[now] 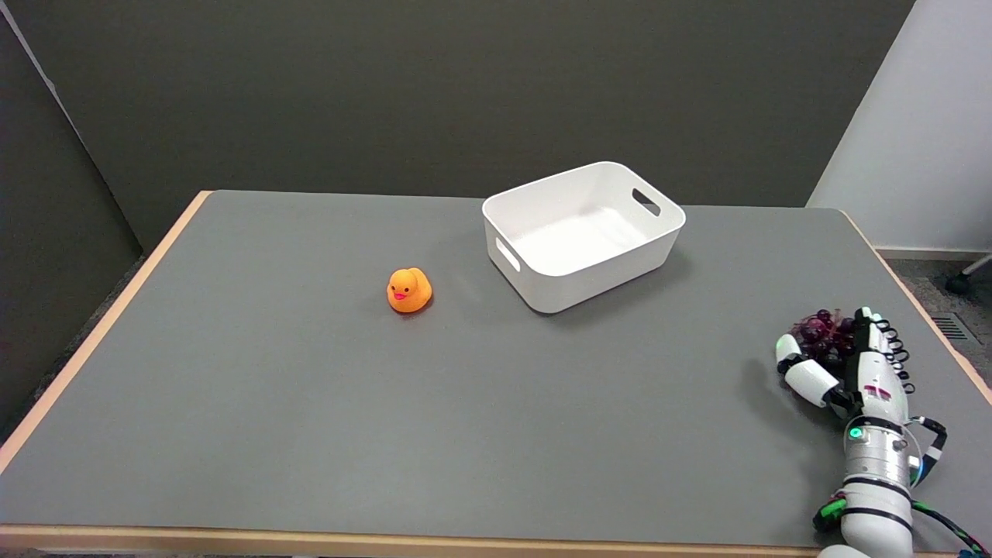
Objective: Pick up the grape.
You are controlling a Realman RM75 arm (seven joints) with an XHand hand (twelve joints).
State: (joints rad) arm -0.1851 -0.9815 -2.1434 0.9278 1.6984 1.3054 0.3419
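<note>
Head view only. Grape cluster (823, 333), dark purple, sits near the bench (310, 434) right edge, toward the near side. Right robot hand (841, 364) is at the cluster: thumb side w/ white segments on the left of it, fingers (869, 329) up along the right, so the hand brackets the bunch. Contact looks likely on both sides, but can't tell if it's really clamped or just cupped around; cluster appears to rest on the bench, not lifted.

Other items: orange rubber duck (408, 291) mid-bench, white bin (583, 232) w/ handle cut-outs further back; both well apart from the hand, no interference.

Judgement on step: this is the closing-on-grape phase. To do well: close slowly & evenly so thumb and fingers meet the bulk of the bunch, not one outer berry. Soft, lumpy load; prob. shifts or sheds berries if squeezed hard. Confirm firm hold before raising, then lift straight up. Bench edge is near, so avoid nudging the cluster outward.
</note>
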